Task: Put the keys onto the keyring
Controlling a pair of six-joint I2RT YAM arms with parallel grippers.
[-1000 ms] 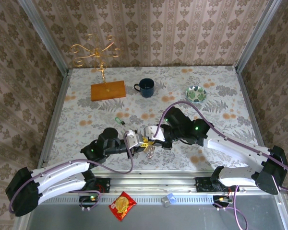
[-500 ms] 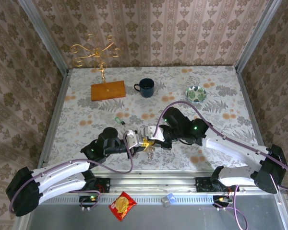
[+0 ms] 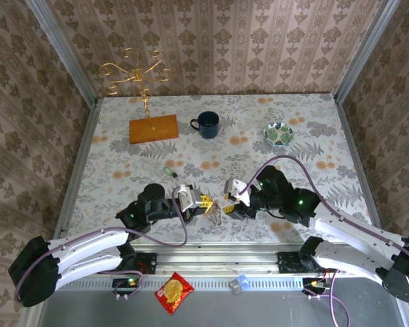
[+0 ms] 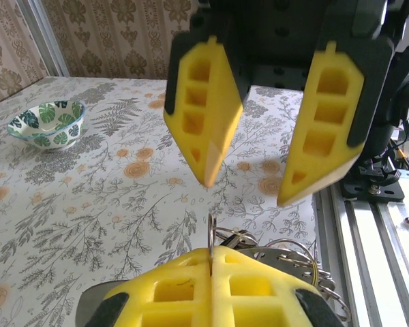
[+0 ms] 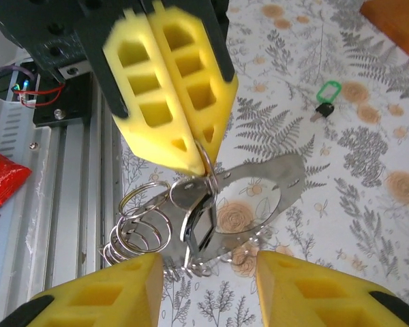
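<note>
Note left tool [image 5: 199,155] pinched fully shut on one thin ring of the small metal keyring bunch [image 5: 180,197], with the bunch and its wide grey strap loop [image 5: 266,184] hanging below the pads. Cannot tell whether the lowest rings touch the floral-print counter [image 3: 123,153].

Note right tool [image 4: 249,191] standing partly open just in front of the bunch, gripping nothing.

See tiny metal key with bright green plastic head [image 5: 325,94] lying flat on the counter, well apart from the bunch (apparently not yet threaded).

Judge step in hand: taking hold of the bunch with the right tool.
- Come in from the side, jaws astride the bunch.
- Keep the left pinch firm and the clamped ring presented towards the incoming right tool.
- Watch for spare loops snagging.
</note>
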